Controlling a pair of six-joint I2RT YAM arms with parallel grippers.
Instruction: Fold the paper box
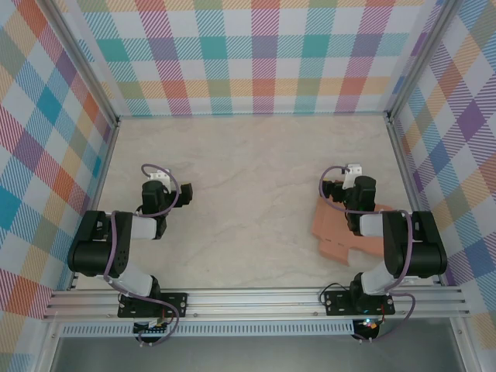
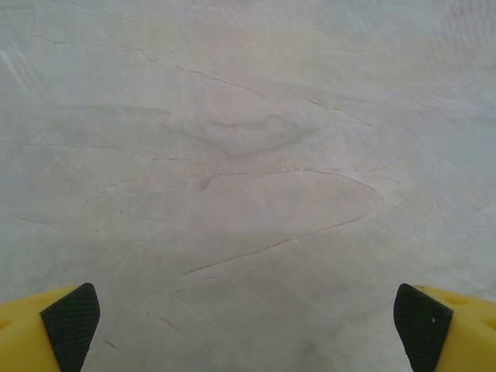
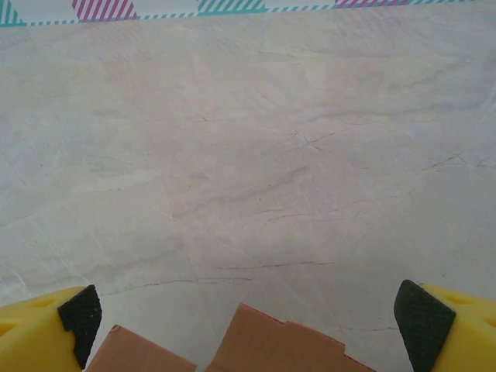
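**A:** We start at the left fingers [image 2: 31,333]. What do we see?

**B:** They are released and spread wide. One yellow tip with its black pad [image 2: 418,325] sits at each lower corner of the left wrist view. Nothing lies between them. Under and ahead of them we see only the pale surface [image 2: 248,155], veined like marble.

**A:** And the right fingers [image 3: 465,333]?

**B:** They are released too, and parted just as wide. Between them, a little behind the tips, we see the paper box [image 3: 267,345]. It is salmon-orange card lying flat and unfolded, with its notched, tabbed edge pointing forward. One tab lies just beside the finger on the left of that view. We cannot tell whether card and finger touch.

**A:** What lies ahead of those fingers?

**B:** Open surface, and far beyond it a strip of the checked wall [image 3: 101,8].

**A:** What do we get from above?

**B:** From above, the paper box lies beneath the wrist of the right arm [image 1: 391,244]. It spreads out from under the wrist toward the left arm's side and back toward the base. The arm hides part of it, so we cannot make out its whole outline. The left fingers are well apart from it, across the surface, with nothing near them. The left arm [image 1: 116,240] is folded back like the right one, and both stand close to the metal rail [image 1: 256,298] at the near edge.
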